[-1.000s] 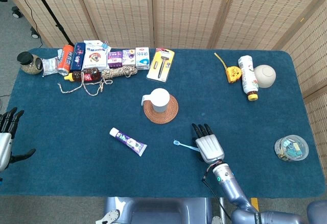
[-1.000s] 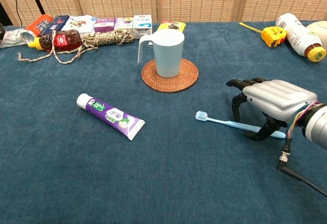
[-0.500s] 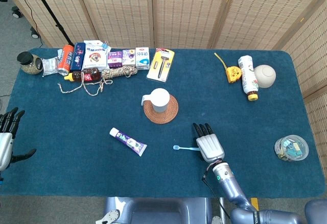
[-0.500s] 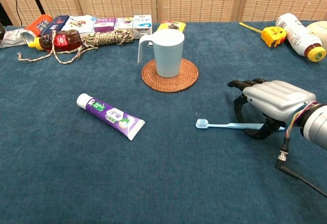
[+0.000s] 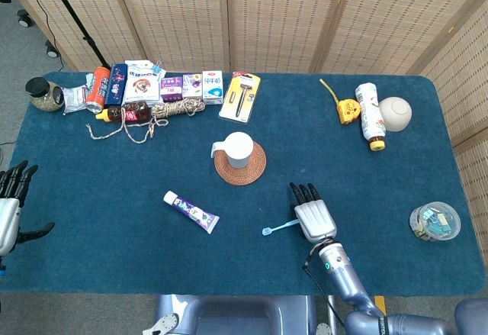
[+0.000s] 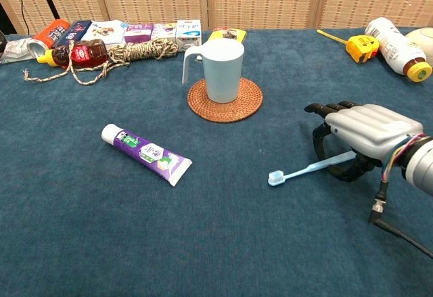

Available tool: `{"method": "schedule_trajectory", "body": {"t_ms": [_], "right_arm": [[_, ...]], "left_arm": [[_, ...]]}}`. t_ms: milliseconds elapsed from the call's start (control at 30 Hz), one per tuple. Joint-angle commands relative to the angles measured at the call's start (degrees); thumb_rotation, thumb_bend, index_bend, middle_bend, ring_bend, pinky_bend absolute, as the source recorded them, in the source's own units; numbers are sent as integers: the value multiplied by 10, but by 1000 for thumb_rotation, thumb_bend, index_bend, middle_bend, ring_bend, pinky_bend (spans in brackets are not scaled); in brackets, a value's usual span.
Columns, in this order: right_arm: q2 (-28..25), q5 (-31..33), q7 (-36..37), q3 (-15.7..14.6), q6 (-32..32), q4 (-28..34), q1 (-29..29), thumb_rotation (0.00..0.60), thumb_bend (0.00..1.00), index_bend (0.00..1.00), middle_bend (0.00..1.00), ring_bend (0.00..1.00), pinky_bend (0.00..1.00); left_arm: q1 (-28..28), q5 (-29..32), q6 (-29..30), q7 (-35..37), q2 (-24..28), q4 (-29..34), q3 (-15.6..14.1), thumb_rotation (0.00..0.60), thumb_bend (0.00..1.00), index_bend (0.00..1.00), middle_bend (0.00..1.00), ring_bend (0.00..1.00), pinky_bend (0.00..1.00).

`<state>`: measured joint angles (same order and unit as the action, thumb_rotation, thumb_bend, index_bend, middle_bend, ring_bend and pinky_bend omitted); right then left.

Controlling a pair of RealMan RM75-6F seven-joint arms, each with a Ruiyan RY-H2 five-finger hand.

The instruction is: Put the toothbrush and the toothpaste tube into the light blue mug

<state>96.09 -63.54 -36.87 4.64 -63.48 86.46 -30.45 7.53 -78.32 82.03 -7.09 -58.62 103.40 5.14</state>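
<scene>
On the table near the mug (image 6: 222, 69), the right hand (image 6: 362, 138) pinches the toothbrush (image 6: 308, 170) by its handle end only; so thin a hold may let it slip.

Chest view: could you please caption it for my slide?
Right hand grips the toothbrush handle; toothpaste tube lies left, mug behind.
</scene>
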Motion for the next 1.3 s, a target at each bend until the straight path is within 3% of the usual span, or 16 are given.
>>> {"method": "schedule_trajectory", "body": {"t_ms": [33, 333, 833, 1067, 1300], "right_arm": [[-3, -4, 2, -1, -3, 4, 1, 600, 464, 556, 0, 0, 0], [-52, -42, 4, 16, -42, 59, 2, 600, 469, 562, 4, 0, 0], [-72, -71, -107, 130, -91, 85, -77, 600, 469, 560, 5, 0, 0], [-48, -91, -184, 177, -106, 46, -139, 600, 469, 560, 5, 0, 0], [-9, -126, -268, 176, -110, -40, -196, 600, 470, 560, 5, 0, 0]], "left_arm": [[0, 0, 0, 0, 0, 0, 0, 600, 0, 0, 0, 0, 0], [-1, -2, 0, 8, 3, 0, 0, 600, 0, 0, 0, 0, 0], [-6, -9, 11, 25, 9, -1, 0, 600, 0, 0, 0, 0, 0], [-3, 1, 4, 32, 11, -3, 4, 600, 0, 0, 0, 0, 0], [-1, 6, -1, 34, 11, -2, 6, 600, 0, 0, 0, 0, 0]]}}
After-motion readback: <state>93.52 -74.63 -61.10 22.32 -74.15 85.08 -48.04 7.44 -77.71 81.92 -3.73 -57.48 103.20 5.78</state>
